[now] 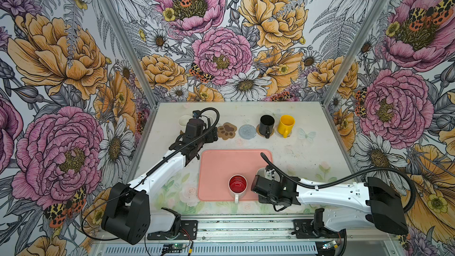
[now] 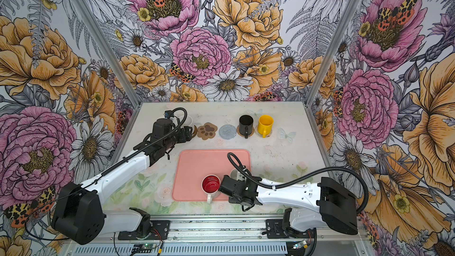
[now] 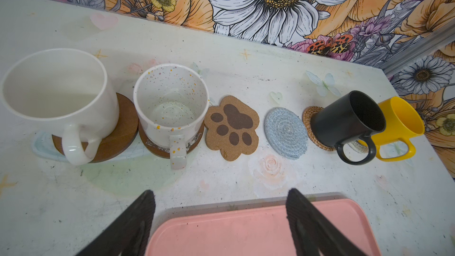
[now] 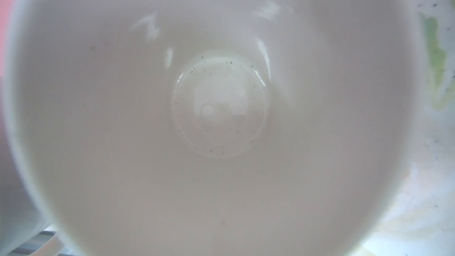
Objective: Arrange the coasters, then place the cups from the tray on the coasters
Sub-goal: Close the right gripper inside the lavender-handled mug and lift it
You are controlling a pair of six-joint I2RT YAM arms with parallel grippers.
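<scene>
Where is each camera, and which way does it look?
Both top views: high above, looking down on the tray; left arm, right arm show.
Left wrist: on left arm, facing the black cup; open fingers show.
Right wrist: on right arm, staring into a pale cup; no fingers show.
Shared with top views: black cup.
</scene>
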